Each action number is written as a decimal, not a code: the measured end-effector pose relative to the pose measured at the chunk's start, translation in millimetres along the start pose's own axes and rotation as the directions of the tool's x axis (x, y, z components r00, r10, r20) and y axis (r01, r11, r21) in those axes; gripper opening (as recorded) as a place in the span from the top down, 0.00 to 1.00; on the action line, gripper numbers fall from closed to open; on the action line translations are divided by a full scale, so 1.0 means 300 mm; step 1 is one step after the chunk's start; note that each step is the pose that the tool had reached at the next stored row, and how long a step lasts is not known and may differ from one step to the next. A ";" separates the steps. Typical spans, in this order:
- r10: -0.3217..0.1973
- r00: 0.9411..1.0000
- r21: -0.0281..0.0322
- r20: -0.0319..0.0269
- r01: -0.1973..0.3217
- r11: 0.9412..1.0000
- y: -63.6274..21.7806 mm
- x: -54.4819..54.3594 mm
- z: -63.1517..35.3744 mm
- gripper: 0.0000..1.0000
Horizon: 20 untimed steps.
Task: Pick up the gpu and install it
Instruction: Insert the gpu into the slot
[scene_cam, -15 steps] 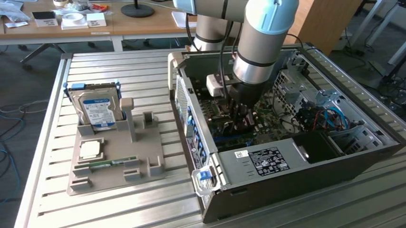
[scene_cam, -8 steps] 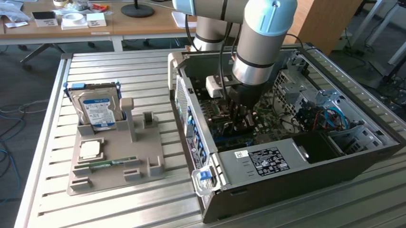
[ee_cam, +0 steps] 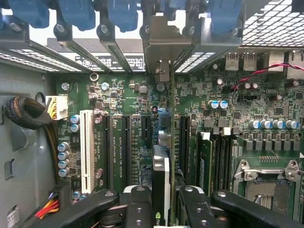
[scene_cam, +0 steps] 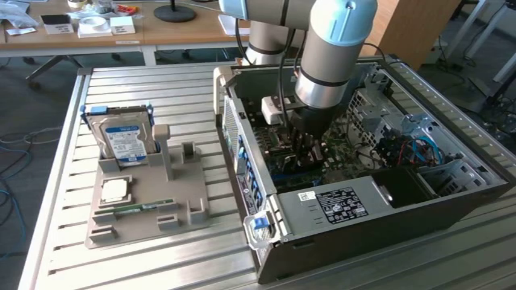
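Gripper (ee_cam: 160,202) clenched on the gpu (ee_cam: 161,178), which I hold edge-on just above the motherboard (ee_cam: 118,95) slots inside the computer case (scene_cam: 339,241). If I judge alignment wrong, the card edge could miss its slot and jam against neighbouring connectors.

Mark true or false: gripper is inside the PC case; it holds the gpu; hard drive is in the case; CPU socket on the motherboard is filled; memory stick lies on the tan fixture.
1. Gripper is inside the PC case: true.
2. It holds the gpu: true, edge-on over the motherboard slots.
3. Hard drive is in the case: false, it stands in the tan fixture outside.
4. CPU socket is filled: false, it looks empty.
5. Memory stick lies on the fixture: true.
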<state>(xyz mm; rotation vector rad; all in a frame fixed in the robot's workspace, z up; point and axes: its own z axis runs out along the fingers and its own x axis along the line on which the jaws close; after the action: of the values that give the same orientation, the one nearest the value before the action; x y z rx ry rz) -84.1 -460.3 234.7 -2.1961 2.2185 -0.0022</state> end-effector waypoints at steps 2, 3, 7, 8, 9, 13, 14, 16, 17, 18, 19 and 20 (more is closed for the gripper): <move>0.000 1.000 0.000 0.000 0.000 1.000 0.001 0.000 0.000 0.73; 0.000 1.000 0.000 0.000 0.000 1.000 0.003 0.000 0.000 0.73; 0.000 1.000 0.001 0.000 0.000 1.000 0.005 0.000 0.000 0.73; 0.000 1.000 0.001 0.000 0.000 1.000 0.005 0.000 0.000 0.73; 0.000 1.000 0.001 0.000 0.000 1.000 0.005 0.000 0.000 0.73; 0.000 1.000 0.002 -0.001 0.000 1.000 0.008 0.001 0.001 0.73; 0.000 1.000 0.002 -0.001 0.000 1.000 0.008 0.001 0.002 0.73; 0.000 1.000 0.002 0.000 0.000 1.000 0.009 0.000 0.003 0.73; 0.000 1.000 0.002 0.000 0.000 1.000 0.009 0.000 0.003 0.73; 0.000 1.000 0.002 0.000 0.000 1.000 0.009 0.000 0.003 0.73; 0.000 1.000 0.002 0.000 0.000 1.000 0.010 0.000 0.003 0.73; 0.000 1.000 0.002 0.000 0.000 1.000 0.010 0.000 0.003 0.73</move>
<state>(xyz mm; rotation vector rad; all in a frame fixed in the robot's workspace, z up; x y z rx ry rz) -87.0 -460.3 233.7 -2.1952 2.2178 -0.0043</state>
